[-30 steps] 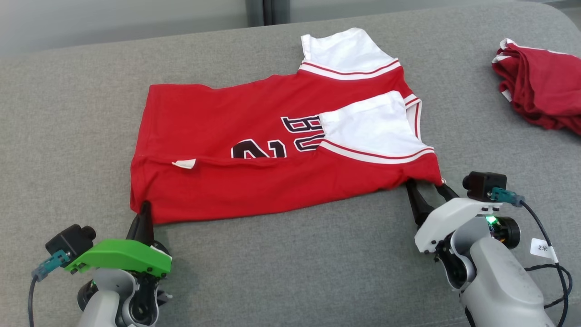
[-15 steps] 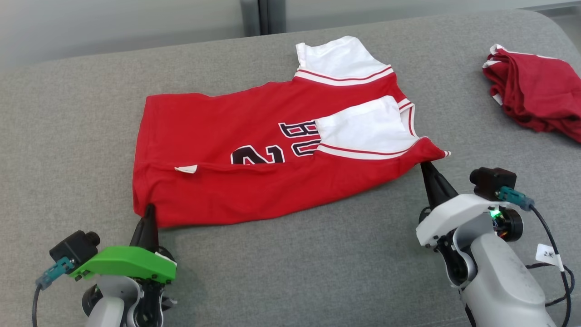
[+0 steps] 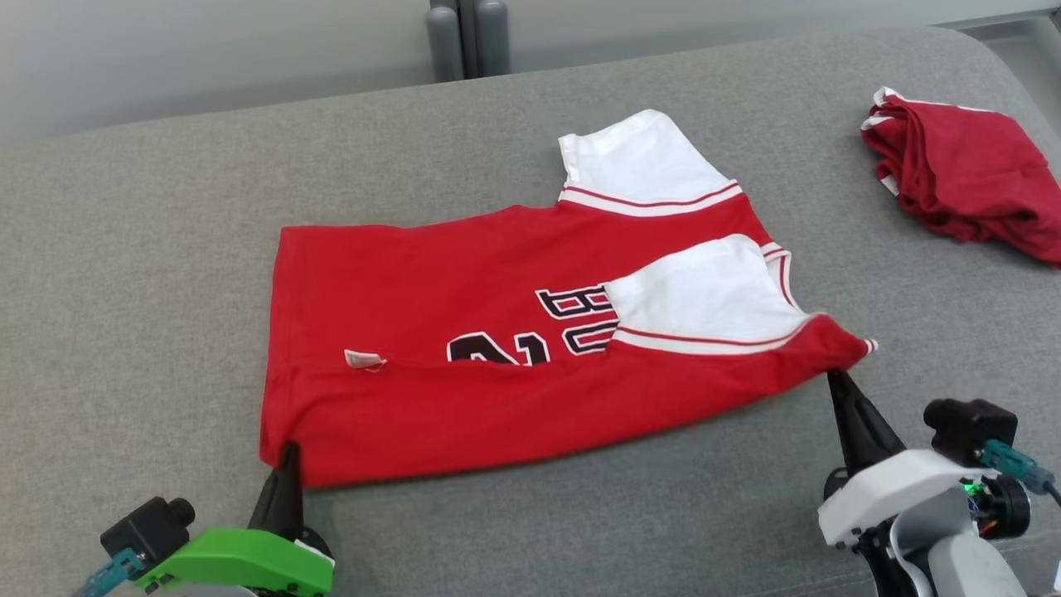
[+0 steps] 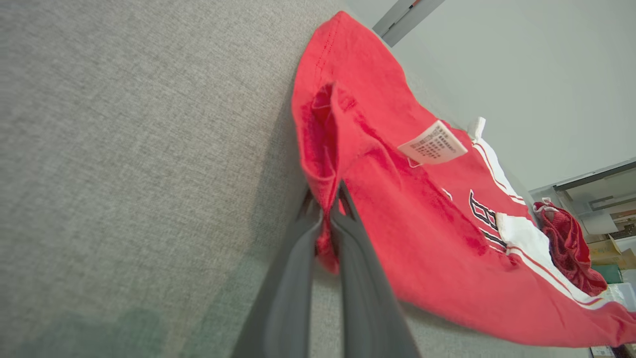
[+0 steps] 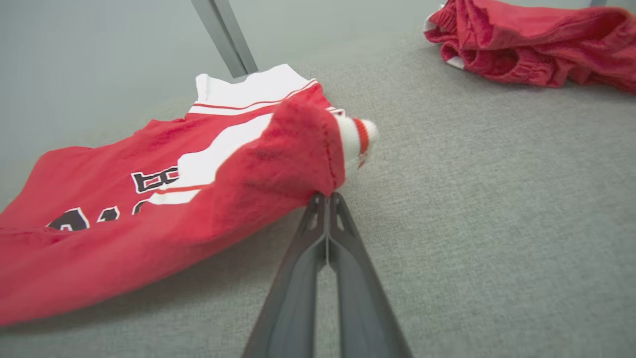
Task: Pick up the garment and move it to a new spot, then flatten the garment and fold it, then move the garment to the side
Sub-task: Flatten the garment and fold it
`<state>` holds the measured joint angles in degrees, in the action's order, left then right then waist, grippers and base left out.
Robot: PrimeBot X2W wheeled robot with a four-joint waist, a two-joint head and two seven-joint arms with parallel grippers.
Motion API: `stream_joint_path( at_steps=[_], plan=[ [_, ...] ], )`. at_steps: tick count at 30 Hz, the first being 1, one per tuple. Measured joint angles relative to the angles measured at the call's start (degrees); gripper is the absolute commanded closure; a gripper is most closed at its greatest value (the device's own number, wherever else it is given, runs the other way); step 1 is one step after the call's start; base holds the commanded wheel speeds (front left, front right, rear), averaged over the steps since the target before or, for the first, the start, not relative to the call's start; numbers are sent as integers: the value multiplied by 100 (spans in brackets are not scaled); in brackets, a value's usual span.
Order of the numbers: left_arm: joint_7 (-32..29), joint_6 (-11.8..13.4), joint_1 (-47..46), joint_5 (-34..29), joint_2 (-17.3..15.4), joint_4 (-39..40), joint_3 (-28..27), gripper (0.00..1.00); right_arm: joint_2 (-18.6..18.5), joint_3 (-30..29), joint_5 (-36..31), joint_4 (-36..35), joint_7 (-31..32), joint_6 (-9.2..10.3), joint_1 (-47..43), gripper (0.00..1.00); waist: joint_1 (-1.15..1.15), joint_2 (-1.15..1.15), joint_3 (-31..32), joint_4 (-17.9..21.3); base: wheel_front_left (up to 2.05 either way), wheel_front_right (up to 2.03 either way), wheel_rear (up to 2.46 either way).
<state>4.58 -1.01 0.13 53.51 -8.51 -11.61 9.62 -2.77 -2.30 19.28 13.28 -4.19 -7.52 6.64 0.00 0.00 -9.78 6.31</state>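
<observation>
Red cloth is now pinched in the right jaws. A second ago they stood spread around the near right corner of the garment (image 3: 497, 332), and they have since snapped together on it. In the right wrist view the two dark fingers (image 5: 298, 278) meet at their tips just under the striped trim, and that corner is lifted off the grey cushion (image 3: 166, 249) and drawn out to a point.

The left jaws have not changed. They are clamped on the near left hem corner, with fabric sandwiched between the fingers (image 4: 293, 278) in the left wrist view.

The garment lies across the middle of the cushion, hem to the left and white shoulder panels (image 3: 704, 298) to the right. Its near strip is turned up over the lower half of the printed number, beside the care label (image 3: 363, 359). It sits lower in the head view than before, but the whole picture has shifted, so that is partly my camera and partly the cloth, dragged toward me.

As I read it, I now hold both near corners, so the near edge can be tensioned to flatten it or carried far to fold. The right hold looks shallow, right at the tips, and I would pull gently.

A second red garment (image 3: 961, 186) lies crumpled at the far right, well apart.
</observation>
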Motion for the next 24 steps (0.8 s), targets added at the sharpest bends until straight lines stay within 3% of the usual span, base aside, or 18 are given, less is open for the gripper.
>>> stream_joint_path(
  at_steps=[4, 10, 11, 12, 13, 15, 16, 24],
  plan=[
    [-34, 66, 172, 36, 36, -67, 20, 100, 2, -80, 153, -92, 123, 0, -402, 100, 0, 0, -2, -17, 0, 0, 0],
    [64, 20, 211, 33, 84, -464, 63, 100, 3, -49, 300, 464, -43, 0, -415, 100, 0, 0, 43, 1, 0, 0, 0],
    [91, 4, 212, 33, 93, -527, 67, 100, 1, -35, 341, 577, -100, 0, -388, 87, 0, 0, 59, 2, 0, 0, 0],
    [113, -3, 213, 33, 100, -571, 70, 100, 4, -31, 355, 682, -167, -1, -363, 55, 0, 0, 73, 3, 0, 0, 0],
    [132, -15, 213, 33, 103, -609, 75, 100, 4, -34, 355, 768, -256, -1, -353, 0, 0, 0, 86, 3, 0, 0, 0],
    [183, -53, 215, 18, 100, -669, 97, 48, 4, -68, 356, 909, -367, 0, -353, 0, 0, 0, 105, 6, 0, 0, 0],
    [203, -81, 225, 7, 91, -688, 110, 0, -3, -99, 349, 980, -431, 0, -353, 0, 0, 0, 116, 9, 0, 0, 0],
    [305, -146, 366, -185, -115, -550, 181, 0, -1, -423, 165, 1099, -645, 0, -351, 0, 0, 0, 180, 41, 0, 0, 0]
  ],
)
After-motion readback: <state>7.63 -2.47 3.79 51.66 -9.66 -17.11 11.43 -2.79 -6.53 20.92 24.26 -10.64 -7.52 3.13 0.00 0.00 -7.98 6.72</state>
